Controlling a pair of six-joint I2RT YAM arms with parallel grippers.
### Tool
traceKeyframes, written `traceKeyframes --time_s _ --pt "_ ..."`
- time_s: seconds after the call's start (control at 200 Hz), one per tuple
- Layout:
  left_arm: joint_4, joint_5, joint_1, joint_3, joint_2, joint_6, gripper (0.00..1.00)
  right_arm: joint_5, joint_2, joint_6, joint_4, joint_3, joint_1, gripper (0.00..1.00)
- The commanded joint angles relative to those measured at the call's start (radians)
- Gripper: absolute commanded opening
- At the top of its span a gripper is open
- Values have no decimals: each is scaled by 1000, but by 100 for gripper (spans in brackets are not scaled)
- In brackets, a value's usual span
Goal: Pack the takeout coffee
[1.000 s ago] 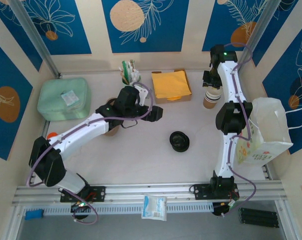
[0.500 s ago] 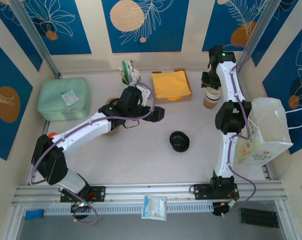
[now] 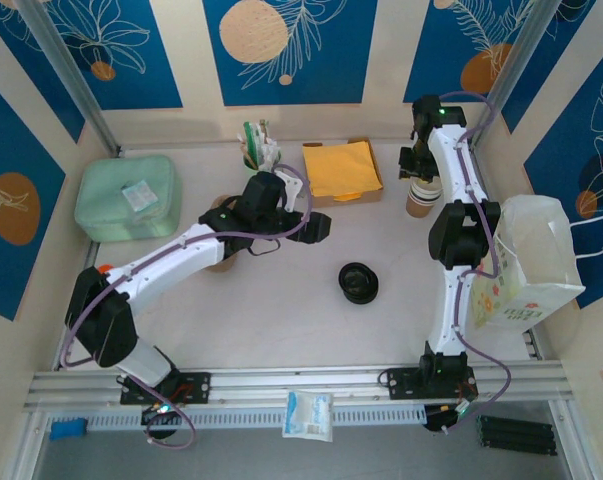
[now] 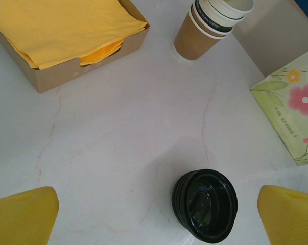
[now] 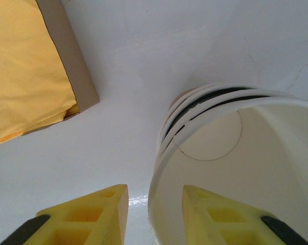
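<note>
The takeout coffee cups, white on top with a brown lower band, stand nested (image 3: 420, 196) at the back right, and they also appear in the left wrist view (image 4: 207, 26) with the topmost cup tilted. My right gripper (image 3: 421, 170) hangs straight over the stack. In the right wrist view its jaws (image 5: 155, 204) straddle the topmost cup's wall (image 5: 220, 148): one finger is inside the cup, the other outside with a visible gap. My left gripper (image 4: 156, 219) is wide open and empty above the table, near a stack of black lids (image 4: 205, 204).
A box of yellow napkins (image 3: 342, 170) sits left of the cups. A flowered paper bag (image 3: 526, 265) stands at the right edge. The black lids (image 3: 358, 282) lie mid-table. A green container (image 3: 128, 197) is at the left and a holder with packets (image 3: 258, 150) at the back.
My right gripper sank slightly over the cup stack. The left arm reached a little farther right. Nothing was picked up or released.
</note>
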Motion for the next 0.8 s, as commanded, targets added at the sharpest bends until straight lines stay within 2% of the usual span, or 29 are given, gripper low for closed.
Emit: traceKeyframes --time_s 0.0,0.05,0.18,0.455,0.795 --pt "-9 6 -13 46 10 4 100 0 -18 -10 -6 -4 4 29" --pt "-9 6 -12 49 11 5 99 -1 -14 -12 -7 -5 4 24" --pt "-10 5 -13 48 11 5 100 6 -15 -18 -8 -11 4 0" --pt "-12 1 -18 48 7 8 99 2 -72 -28 0 -64 38 0" --pt "-13 -11 -28 36 -8 3 99 21 -209 -18 57 -257 188 0"
